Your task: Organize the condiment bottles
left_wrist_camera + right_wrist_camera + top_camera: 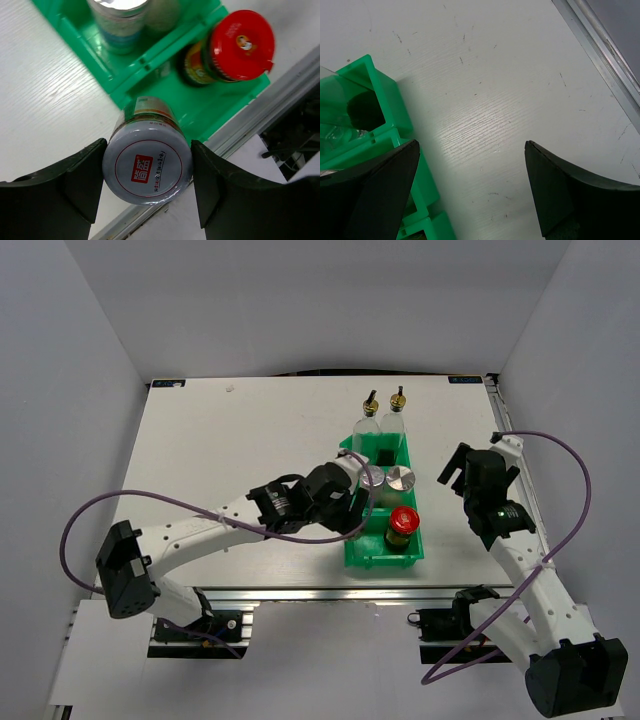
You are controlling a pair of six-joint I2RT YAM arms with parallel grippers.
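The left gripper [148, 146] is closed about a quarter of the way onto a short jar with a silver lid [147, 167], the lid printed with a red square logo inside a thin red ring. Its 2 black fingers [85, 175] press against opposite sides of the lid, so the jar is firmly held. In the left wrist view this jar sits over the left wall of the green 3-compartment plastic bin [385, 558], level with the near compartment. A strip of its orange-and-green label shows on the far side. Whether its base touches the wall or the white table [240, 440] cannot be told. The grey metal rail [235, 135] along the table's near edge runs close beside it.

Inside the near compartment stands the dark jar with a red cap [403, 521], upright and towards the right wall. The middle compartment holds 2 more short silver-lidded jars [401, 480], side by side; in the top view the left one is partly covered by the left gripper. At the far end of the bin stand the 2 tall clear glass bottles [397, 418] with gold-and-black pourer spouts, upright and next to each other, in the far compartment.

The right gripper [470, 150] is spread wide with nothing between its fingers. It hangs over bare table just to the right of the bin's far compartment, touching neither the bin nor any bottle, and well apart from the left gripper.
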